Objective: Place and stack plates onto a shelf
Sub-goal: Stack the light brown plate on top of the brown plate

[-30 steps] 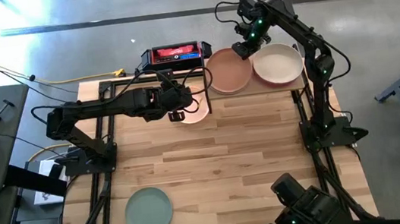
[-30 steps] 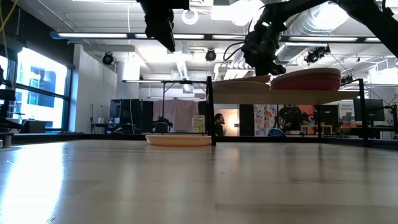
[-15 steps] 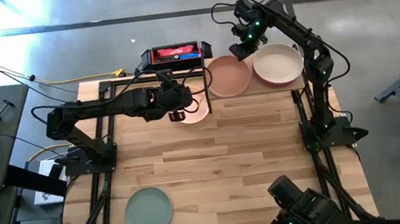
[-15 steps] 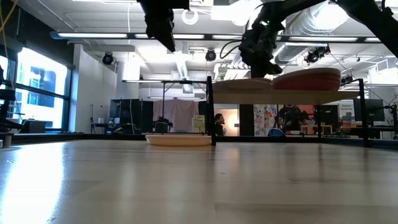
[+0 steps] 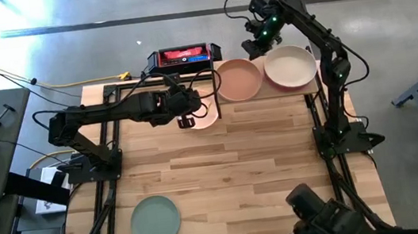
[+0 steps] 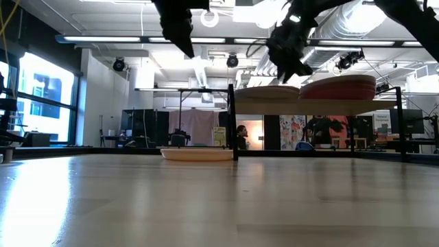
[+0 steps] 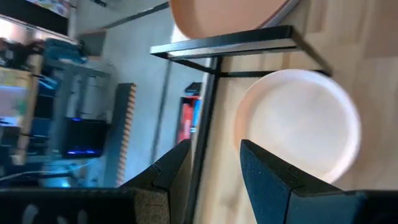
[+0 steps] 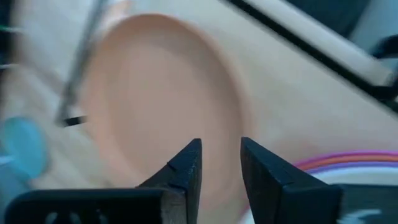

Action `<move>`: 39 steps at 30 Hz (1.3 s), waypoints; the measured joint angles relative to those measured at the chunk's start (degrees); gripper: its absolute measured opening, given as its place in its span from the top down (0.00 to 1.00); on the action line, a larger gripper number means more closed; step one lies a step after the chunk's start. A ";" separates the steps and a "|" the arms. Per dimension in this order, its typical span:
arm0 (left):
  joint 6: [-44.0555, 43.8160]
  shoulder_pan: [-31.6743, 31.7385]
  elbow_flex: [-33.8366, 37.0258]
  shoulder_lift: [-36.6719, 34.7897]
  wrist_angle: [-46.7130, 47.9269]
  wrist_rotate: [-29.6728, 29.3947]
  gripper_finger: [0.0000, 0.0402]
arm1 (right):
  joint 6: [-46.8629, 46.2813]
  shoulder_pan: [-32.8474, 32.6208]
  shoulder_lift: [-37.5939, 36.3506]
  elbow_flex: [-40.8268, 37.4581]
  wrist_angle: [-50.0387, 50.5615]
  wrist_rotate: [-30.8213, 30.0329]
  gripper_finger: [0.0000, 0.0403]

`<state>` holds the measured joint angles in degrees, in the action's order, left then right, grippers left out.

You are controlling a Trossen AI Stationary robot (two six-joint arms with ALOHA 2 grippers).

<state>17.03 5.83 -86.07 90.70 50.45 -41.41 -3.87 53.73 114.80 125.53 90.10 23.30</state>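
Now your right gripper (image 5: 251, 48) has lifted clear, fingers slightly parted and empty, leaving the tan plate (image 5: 238, 79) flat on the shelf's (image 5: 270, 92) left end, so that placement looks finished.

plates (image 5: 239, 79): matt, smooth | shelf (image 5: 270, 92): light wood, black metal legs

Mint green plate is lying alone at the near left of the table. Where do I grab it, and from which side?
Take the mint green plate by its raised rim, probably the edge toward the left gripper, coming down from above. It lies flat and shallow on the table, so only the rim offers a pinch.
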 joint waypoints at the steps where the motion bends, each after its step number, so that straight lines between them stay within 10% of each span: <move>1: -1.21 0.24 -0.02 0.00 0.44 1.22 0.68 | -0.17 -0.46 -0.25 0.31 -0.06 1.87 0.79; 21: -23.55 9.04 -0.02 0.00 20.18 12.79 0.68 | -1.54 -24.83 -1.85 -1.61 -0.45 -1.92 0.80; 39: -25.48 12.27 -0.02 0.00 28.32 12.42 0.68 | -2.74 -27.15 -1.83 -12.14 -5.38 -4.21 0.80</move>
<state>-8.45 18.10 -86.08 90.70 78.77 -28.99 -6.61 26.58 112.97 113.38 84.72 19.09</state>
